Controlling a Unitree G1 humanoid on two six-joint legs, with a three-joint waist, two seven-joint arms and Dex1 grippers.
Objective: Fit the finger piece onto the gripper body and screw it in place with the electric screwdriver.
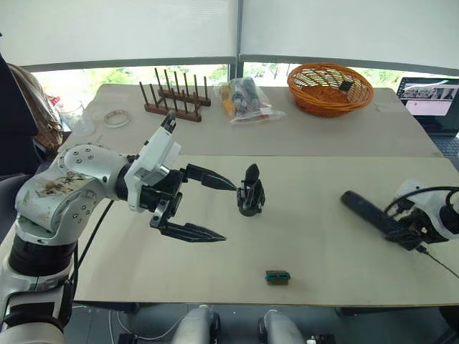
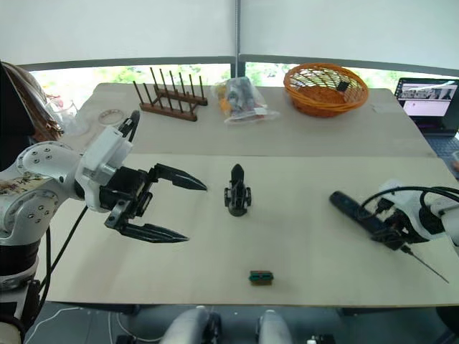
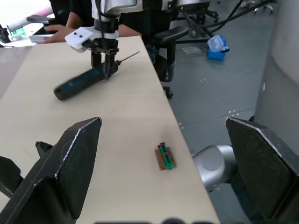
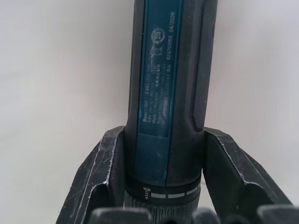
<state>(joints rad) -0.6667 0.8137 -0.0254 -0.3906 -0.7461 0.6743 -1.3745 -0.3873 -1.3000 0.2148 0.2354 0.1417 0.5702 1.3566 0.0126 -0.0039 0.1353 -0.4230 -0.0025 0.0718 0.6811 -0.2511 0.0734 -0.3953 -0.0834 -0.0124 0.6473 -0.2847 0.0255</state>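
The gripper body (image 1: 251, 192) stands upright in the middle of the near table, one pointed black finger sticking up. My left gripper (image 1: 229, 213) hovers open just left of it, fingertips spread wide and a short way off. The electric screwdriver (image 1: 366, 209) lies slanted at the right, its rounded end toward the table's middle and its thin bit (image 1: 441, 261) toward the near right edge. My right gripper (image 4: 164, 135) is shut on the screwdriver near its bit end. The finger piece is the pointed finger on the gripper body.
A small green-and-black block (image 1: 277, 276) lies near the front edge. On the far table stand a wooden peg rack (image 1: 172, 97), a plastic bag (image 1: 247, 100), an orange basket (image 1: 330, 89) and a laptop (image 1: 430, 100). A person's hand (image 3: 56, 30) rests beyond the right arm.
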